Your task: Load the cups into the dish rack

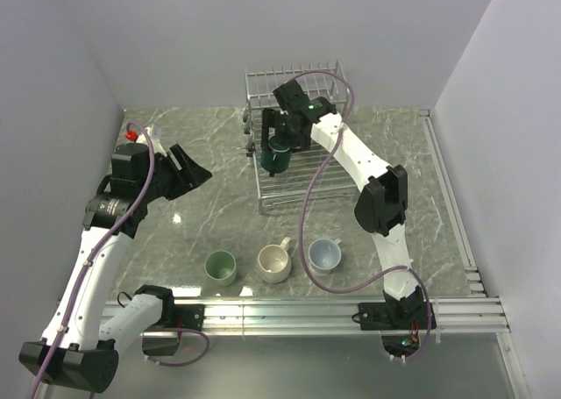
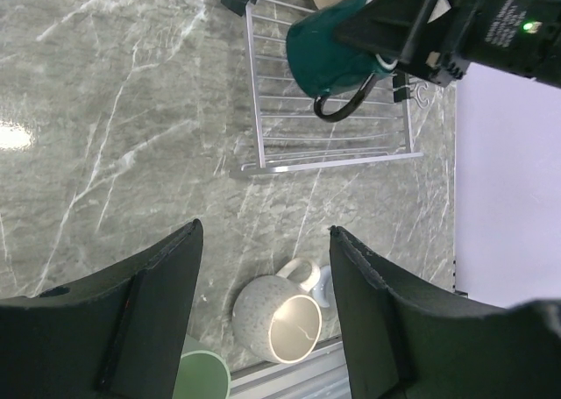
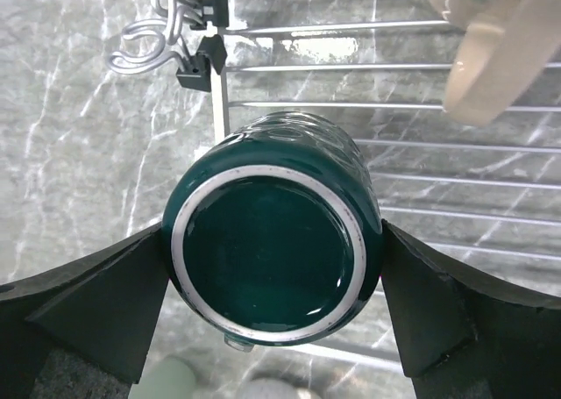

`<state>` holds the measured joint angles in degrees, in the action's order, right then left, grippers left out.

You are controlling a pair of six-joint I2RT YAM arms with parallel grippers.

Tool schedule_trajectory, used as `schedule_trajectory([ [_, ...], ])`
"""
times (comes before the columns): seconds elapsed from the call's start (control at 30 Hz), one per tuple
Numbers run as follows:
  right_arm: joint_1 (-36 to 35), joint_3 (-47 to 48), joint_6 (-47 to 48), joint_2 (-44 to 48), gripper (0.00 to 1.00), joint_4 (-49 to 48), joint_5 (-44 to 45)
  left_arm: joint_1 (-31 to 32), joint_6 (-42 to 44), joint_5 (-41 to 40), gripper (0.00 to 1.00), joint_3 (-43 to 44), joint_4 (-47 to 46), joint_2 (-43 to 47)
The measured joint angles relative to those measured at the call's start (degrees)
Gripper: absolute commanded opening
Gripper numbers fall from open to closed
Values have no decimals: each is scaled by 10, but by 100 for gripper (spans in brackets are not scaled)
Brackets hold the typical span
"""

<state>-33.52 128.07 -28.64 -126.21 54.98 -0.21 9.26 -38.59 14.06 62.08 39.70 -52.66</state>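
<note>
So: teal mug between open jaws at the rack

R arm first. The right pincer [image 3: 273,231] is open around the dark teal mug [image 2: 326,55], one finger to each side of the body and the jaws spread wide to fit it. The mug's base faces back toward the wrist, mouth pointing away, handle sticking out to one side. It's over the dish rack [image 1: 291,194], toward the left side of the flat grid base as seen from behind the arms. Just beside it in the rack is a cream mug [image 3: 491,61], only partly in view. Two black clips [image 3: 203,44] sit on the rack's corner nearby.

L arm: the left pincer [image 1: 187,173] has its jaws apart w/ nothing btwn them. It's raised above the bench [image 1: 175,232] on the left, well apart from the rack.

Three more mugs stand upright, mouths up, in a row on the bench near the front edge: light green mug [image 1: 220,267], beige mug [image 1: 274,262], pale blue-white mug [image 1: 323,256]. Beige & blue-white are just beside each other, green a bit apart.
</note>
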Motion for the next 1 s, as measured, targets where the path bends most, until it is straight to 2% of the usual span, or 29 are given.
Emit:
schedule_trajectory([
  [0.1, 6, 21, 0, -2, 100, 21, -18, 0, 0, 0, 65, 0, 0, 1],
  [0.43, 12, -49, 10, 27, 100, 38, -28, 0, 3, 17, 65, -10, -20, 1],
  [0.5, 14, -36, 11, 26, 100, 59, -31, 8, 5, 20, 64, -14, -27, -8],
  [0.57, 17, -24, 12, 27, 100, 62, -27, 28, 5, 21, 64, -14, -41, -26],
  [0.73, 27, 35, 10, 9, 100, 78, -35, 135, -2, 4, 63, -9, -93, -127],
  [1.0, 40, -51, -37, 10, 100, 68, -66, 222, -48, -11, 62, 0, -211, -273],
])
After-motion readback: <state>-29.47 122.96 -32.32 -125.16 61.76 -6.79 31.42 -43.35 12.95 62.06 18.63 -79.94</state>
